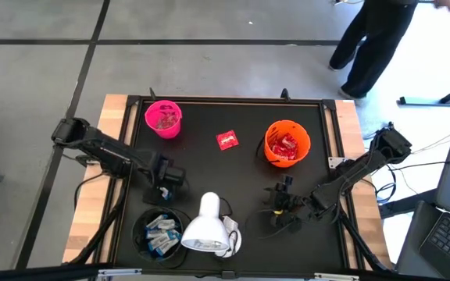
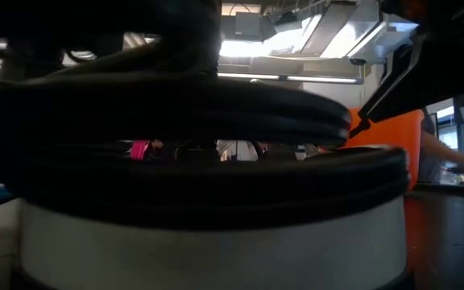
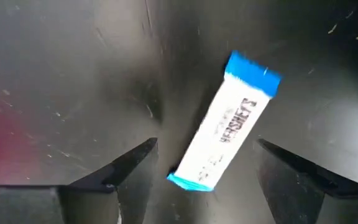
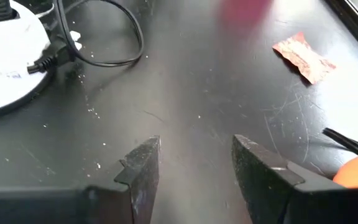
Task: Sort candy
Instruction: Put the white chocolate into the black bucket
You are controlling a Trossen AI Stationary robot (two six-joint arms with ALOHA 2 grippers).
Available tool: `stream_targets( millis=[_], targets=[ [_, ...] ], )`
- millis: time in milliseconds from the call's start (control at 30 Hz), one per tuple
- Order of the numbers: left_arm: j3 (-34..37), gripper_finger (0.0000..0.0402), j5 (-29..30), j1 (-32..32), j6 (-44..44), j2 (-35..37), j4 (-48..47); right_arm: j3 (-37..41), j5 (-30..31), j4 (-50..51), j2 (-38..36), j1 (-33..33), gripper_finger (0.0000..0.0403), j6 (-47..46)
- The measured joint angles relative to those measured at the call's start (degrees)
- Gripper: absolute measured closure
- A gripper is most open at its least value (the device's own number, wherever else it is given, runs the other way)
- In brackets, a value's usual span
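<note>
Mostly sorted: cups hold candy; red packet point(image 1: 227, 140) left on surface. Left hand point(image 3: 207, 163) released around white-and-blue bar point(image 3: 226, 129); right hand point(image 4: 196, 163) spread, empty.

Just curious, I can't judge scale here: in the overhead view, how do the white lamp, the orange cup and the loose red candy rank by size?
1. white lamp
2. orange cup
3. red candy
</note>
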State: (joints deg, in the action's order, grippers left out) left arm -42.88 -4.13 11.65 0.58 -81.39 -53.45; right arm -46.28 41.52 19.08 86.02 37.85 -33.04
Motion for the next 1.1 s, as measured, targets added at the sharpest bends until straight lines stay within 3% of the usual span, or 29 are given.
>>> stream_targets(
  millis=[400, 533, 867, 1100],
  targets=[
    [0.1, 0.0162, -0.1, 1.3, 1.0, -11.2, -1.2, 0.0, -0.6, -4.7, 0.0, 0.0, 0.021, 0.1],
    [-0.8, 0.0206, 4.5, 1.1, 0.3, -12.1, -1.6, -0.1, -1.1, -5.7, 0.0, 0.0, 0.021, 0.2],
    [-5.2, 0.0369, 12.1, -0.6, -3.9, -10.5, -1.3, -3.2, -3.2, -5.7, 0.0, 0.0, 0.021, 0.2],
    [-10.9, 0.0401, 13.0, -0.3, -5.0, -10.6, -7.9, -4.5, -3.6, -5.7, 0.0, 0.0, 0.021, 0.2]
  ],
)
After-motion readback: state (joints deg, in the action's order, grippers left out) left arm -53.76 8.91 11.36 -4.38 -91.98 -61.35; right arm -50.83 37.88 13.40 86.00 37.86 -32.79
